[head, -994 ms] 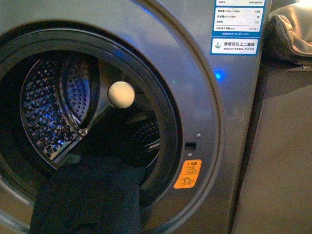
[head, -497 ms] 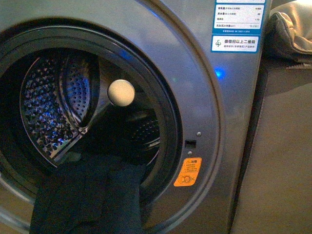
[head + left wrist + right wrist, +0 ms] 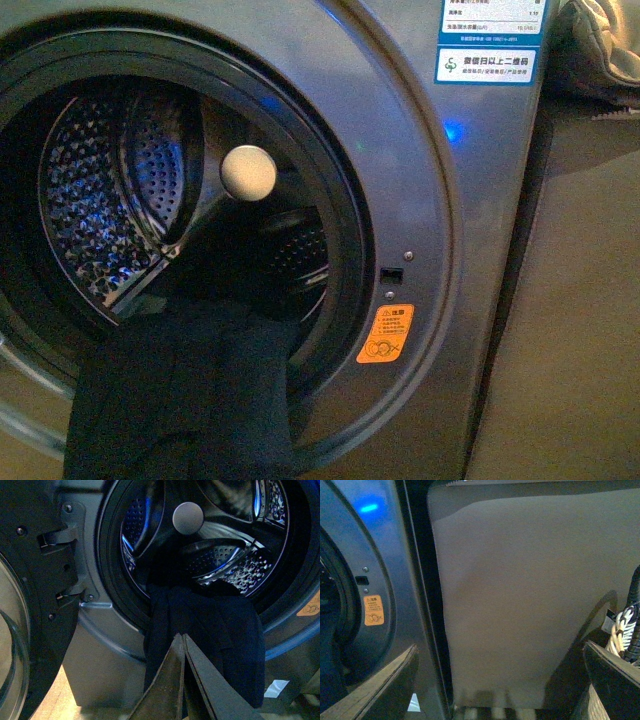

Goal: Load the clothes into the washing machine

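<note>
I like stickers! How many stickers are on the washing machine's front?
At least 3: an orange sticker beside the port's lower right, a blue-white label at the top right, and a white sticker low on the front. Others may be out of view.

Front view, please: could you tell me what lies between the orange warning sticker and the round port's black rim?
Only bare grey metal of the washing machine front separates the orange sticker from the black rim, as the front view shows.

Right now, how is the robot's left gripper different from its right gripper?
The left gripper has its fingers pressed together into a point, while the right gripper is spread wide open. The left gripper points at the dark clothes hanging over the washing machine rim; the right gripper faces the plain wall beside it. Neither visibly holds anything.
</note>
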You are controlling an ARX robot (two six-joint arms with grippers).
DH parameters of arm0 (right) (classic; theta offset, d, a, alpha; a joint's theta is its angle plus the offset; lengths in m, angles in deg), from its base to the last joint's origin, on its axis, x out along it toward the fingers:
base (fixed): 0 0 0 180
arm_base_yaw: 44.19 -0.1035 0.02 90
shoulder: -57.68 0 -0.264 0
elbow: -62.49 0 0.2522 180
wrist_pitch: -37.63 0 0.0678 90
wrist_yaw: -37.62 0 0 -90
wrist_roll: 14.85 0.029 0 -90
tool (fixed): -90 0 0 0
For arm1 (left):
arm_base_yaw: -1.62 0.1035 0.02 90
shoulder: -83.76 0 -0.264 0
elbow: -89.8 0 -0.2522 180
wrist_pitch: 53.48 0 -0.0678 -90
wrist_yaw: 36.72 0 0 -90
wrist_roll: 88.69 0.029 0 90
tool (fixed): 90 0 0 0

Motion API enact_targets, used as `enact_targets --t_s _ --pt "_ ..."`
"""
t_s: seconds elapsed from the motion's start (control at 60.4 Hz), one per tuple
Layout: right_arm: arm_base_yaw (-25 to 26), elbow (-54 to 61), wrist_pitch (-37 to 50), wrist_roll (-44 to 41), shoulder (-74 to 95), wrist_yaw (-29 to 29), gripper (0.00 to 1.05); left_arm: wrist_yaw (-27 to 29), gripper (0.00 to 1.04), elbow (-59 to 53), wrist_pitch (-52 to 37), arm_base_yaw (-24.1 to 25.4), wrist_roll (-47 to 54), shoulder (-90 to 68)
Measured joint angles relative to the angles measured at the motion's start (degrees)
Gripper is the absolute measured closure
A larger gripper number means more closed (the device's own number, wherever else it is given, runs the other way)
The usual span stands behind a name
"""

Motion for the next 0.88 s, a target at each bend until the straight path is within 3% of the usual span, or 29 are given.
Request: enact_targets --t_s 0.066,0.58,0.878 --pt "0.0 0.0 0.0 0.0 0.0 0.0 0.07 0.0 1.01 0.0 0.0 0.0 0.0 0.0" --pt "0.0 0.0 0.0 0.0 0.0 0.0 0.07 0.0 0.05 0.0 0.0 0.0 0.0 0.0" --pt "0.0 0.0 0.0 0.0 0.0 0.0 0.07 0.0 0.07 0.0 0.0 0.0 0.1 0.0"
